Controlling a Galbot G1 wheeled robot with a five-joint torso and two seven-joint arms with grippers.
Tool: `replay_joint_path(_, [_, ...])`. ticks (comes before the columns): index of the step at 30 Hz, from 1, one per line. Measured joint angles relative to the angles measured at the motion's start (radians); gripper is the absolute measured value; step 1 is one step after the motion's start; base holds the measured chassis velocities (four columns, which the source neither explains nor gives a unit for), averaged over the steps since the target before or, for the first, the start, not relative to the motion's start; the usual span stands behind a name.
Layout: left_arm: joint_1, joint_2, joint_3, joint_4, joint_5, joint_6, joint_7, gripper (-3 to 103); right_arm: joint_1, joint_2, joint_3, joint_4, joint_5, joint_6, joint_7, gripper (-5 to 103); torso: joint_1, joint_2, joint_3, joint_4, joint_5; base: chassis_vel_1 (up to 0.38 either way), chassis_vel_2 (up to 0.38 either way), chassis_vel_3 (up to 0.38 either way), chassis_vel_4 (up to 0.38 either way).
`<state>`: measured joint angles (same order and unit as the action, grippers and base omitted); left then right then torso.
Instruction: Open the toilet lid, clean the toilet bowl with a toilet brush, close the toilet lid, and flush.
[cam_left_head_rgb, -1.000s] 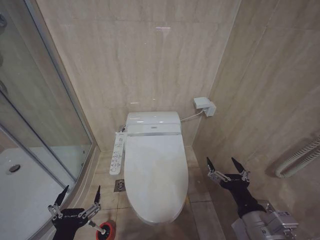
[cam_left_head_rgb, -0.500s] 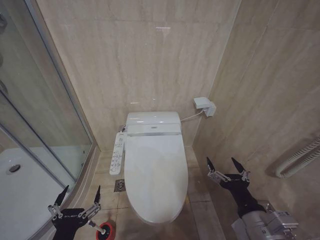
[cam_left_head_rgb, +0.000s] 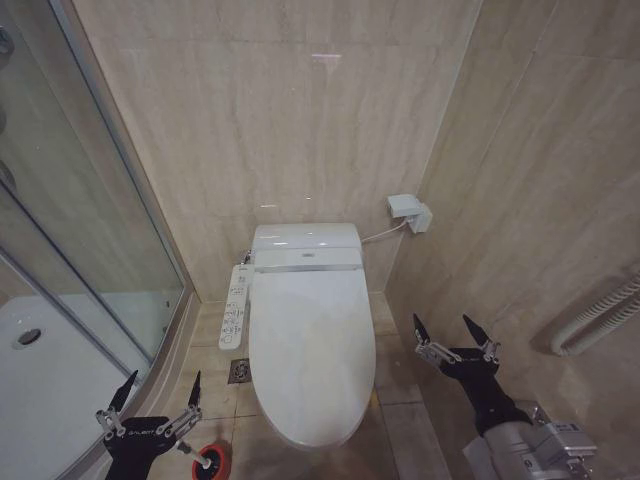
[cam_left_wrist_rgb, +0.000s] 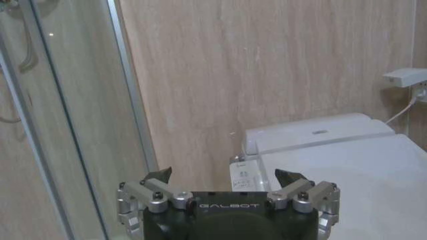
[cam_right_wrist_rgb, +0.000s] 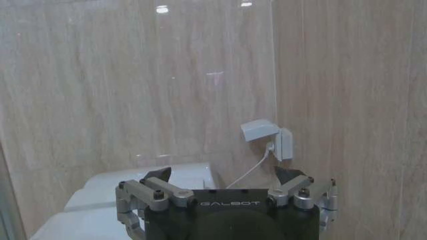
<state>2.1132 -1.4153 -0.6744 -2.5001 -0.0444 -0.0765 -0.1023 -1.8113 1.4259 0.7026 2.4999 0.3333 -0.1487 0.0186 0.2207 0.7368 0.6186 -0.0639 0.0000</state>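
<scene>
One toilet lid (cam_left_head_rgb: 308, 340) is seen shut, w/ one red holder (cam_left_head_rgb: 212, 461) on the floor nearby. Two grippers, left (cam_left_head_rgb: 158, 392) & right (cam_left_head_rgb: 450, 331), are held w/ jaws apart, gripping nothing.

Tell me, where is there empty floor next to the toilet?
Bare tiles lie between the toilet lid and the right wall, near the open right gripper. The left strip is crowded: drain, red cup, shower tray, open left gripper.
</scene>
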Motion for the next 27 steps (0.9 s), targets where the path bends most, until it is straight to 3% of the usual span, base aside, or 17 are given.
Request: replay_joint_path(27, [0.0,0.0,0.0,0.0,0.0,0.0,0.0,100,0.0,0.0,0.0,0.0,0.0,0.0,0.0,100,0.0,0.0,0.0,0.0,0.0,0.0,0.0,0.0,0.0])
